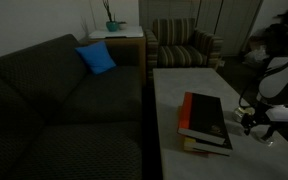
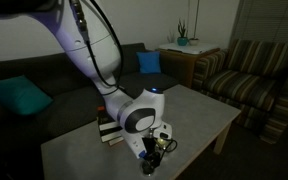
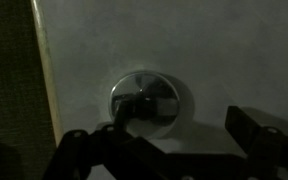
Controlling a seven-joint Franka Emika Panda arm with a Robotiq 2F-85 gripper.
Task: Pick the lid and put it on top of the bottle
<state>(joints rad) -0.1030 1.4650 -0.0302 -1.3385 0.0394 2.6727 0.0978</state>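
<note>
In the wrist view a small round silvery disc with a mirror-like face, the lid [image 3: 144, 100], lies flat on the pale table [image 3: 224, 50] near its left edge. My gripper [image 3: 169, 140] hovers over it, open, with dark fingers [image 3: 252, 130] wide apart and nothing between them; the lid sits below the gap between them. In both exterior views the gripper [image 1: 252, 124] [image 2: 154, 150] hangs low over the table near its long edge, beside the books. The room is dim and I cannot make out the bottle in any view.
A stack of books [image 1: 206, 122] [image 2: 109, 128] lies on the table [image 1: 174, 95] next to the arm. A dark sofa [image 1: 64, 100] with a blue cushion [image 1: 96, 58] runs along one side. A striped armchair [image 1: 184, 45] [image 2: 249, 70] stands at the far end.
</note>
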